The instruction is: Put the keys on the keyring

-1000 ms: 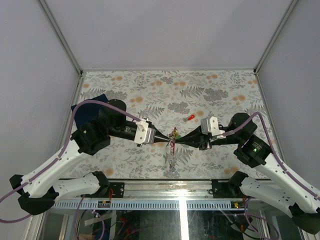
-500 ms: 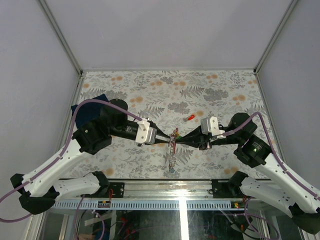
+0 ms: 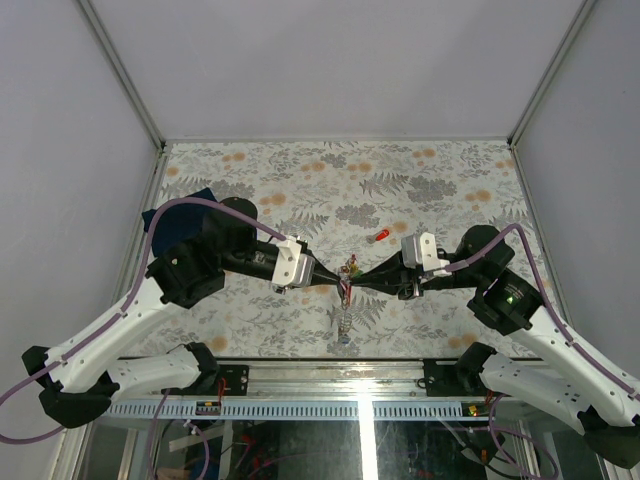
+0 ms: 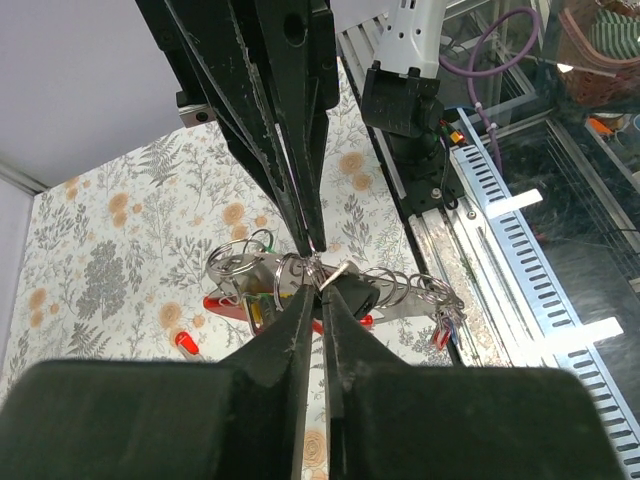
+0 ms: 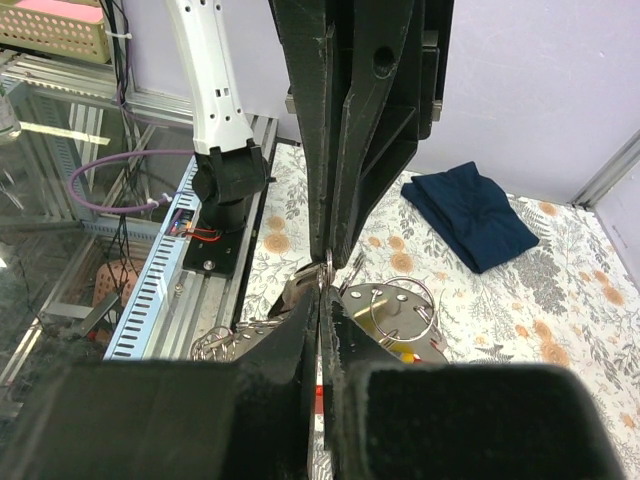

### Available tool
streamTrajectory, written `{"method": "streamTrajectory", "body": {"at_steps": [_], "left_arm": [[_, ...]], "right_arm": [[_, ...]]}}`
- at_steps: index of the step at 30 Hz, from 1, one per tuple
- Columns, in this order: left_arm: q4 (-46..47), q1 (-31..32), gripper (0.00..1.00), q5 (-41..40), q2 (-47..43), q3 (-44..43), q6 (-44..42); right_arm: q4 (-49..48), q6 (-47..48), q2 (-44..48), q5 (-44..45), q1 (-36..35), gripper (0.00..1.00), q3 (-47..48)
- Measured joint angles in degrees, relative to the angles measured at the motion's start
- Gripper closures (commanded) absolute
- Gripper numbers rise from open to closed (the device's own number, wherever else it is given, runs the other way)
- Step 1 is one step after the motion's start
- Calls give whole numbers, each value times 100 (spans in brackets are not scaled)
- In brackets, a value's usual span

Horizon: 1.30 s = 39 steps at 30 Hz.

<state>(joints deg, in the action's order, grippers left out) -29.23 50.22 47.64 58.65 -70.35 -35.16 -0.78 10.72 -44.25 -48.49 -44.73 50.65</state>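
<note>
My left gripper [image 3: 336, 281] and right gripper [image 3: 357, 277] meet tip to tip above the middle of the table. Both are shut on the keyring [image 3: 347, 269], held in the air between them. In the left wrist view my fingertips [image 4: 305, 300] pinch a thin ring beside the grey fob [image 4: 236, 270] and red strap [image 4: 222, 304]; a small metal shaft sticks out at the tips. In the right wrist view the ring shows edge-on between my shut tips [image 5: 323, 292]. A chain of rings with keys [image 3: 343, 322] hangs down from it. One red-tagged key [image 3: 381, 236] lies on the table.
A folded dark blue cloth [image 5: 470, 216] lies at the table's left side, partly under the left arm in the top view [image 3: 192, 198]. The metal rail and arm bases [image 3: 360, 385] run along the near edge.
My left gripper has stayed in place. The hanging chain of rings has swung a little. My left gripper has just closed; the right grip is unchanged.
</note>
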Motion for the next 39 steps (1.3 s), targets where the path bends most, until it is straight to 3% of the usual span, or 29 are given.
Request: {"method": "streamTrajectory", "body": {"at_steps": [39], "left_arm": [[9, 0, 100, -431, -52, 39, -101]], "right_arm": [[-125, -527, 105, 977, -2, 100, -4]]}}
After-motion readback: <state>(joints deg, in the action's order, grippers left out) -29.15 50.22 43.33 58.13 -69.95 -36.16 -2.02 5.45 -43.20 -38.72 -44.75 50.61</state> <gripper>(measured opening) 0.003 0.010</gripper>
